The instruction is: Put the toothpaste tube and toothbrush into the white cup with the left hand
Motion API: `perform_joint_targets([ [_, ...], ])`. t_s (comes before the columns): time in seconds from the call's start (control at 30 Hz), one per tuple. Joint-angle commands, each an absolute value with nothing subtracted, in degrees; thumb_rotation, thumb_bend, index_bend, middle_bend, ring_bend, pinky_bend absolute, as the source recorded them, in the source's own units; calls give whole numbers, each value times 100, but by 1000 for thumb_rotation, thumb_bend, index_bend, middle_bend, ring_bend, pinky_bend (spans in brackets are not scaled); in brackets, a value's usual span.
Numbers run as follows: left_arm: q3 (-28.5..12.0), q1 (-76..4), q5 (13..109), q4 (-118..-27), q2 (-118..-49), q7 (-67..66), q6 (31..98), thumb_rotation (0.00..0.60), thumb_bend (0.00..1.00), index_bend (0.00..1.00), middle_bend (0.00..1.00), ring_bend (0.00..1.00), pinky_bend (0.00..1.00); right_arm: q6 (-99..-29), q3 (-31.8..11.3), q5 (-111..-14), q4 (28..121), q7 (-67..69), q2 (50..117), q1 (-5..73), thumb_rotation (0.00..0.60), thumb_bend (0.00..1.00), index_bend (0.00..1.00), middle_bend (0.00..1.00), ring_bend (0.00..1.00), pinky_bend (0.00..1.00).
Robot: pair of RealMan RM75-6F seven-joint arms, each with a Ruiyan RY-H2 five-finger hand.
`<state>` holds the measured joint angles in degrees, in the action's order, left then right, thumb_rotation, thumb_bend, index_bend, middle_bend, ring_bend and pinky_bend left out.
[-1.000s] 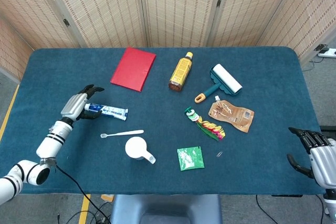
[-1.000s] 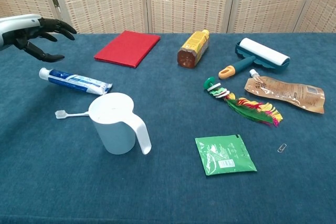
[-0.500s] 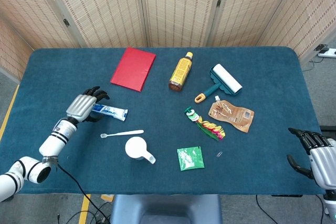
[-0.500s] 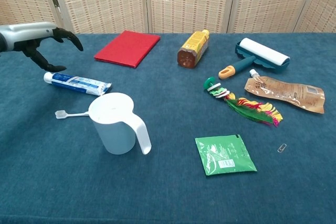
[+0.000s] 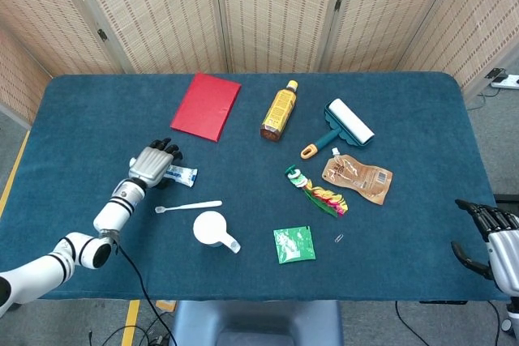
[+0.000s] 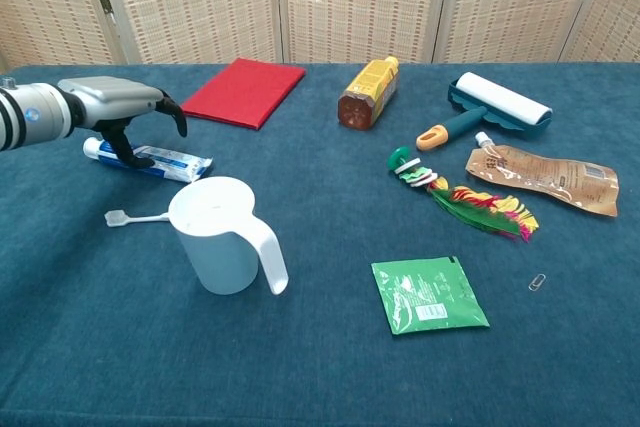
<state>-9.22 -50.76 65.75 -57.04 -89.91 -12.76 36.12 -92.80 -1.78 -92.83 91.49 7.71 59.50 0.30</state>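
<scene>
The table (image 5: 97, 111) is seen by the head view from high above its near edge, looking steeply down, so that the whole blue top is taken in, with the folding screen (image 5: 276, 14) behind it and floor at both sides. The chest view is set much lower and nearer, facing across the cloth at a shallow angle toward the same screen; the table's near edge and outer sides are cut off. The middle of the table is shared by both views: the white cup (image 6: 222, 234), the red book (image 5: 206, 106) and the lint roller (image 6: 497, 105) are shown in each
</scene>
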Motion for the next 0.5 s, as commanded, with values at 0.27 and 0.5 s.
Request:
perform_joint_targets([
  [0.27,-853,-5155,6326,-5229,-9346,-1495,3521,600,384,323,189,44,147,-9262,-191,-9246,9124,765,5971,23,600,224,193,283,249,264],
  [0.5,-886,-5182,6284,-4999,-9468,-1379,3459,600,384,402,189,44,148,-9217,-207,-9241,9131,742,5980,55,600,224,193,283,249,264],
])
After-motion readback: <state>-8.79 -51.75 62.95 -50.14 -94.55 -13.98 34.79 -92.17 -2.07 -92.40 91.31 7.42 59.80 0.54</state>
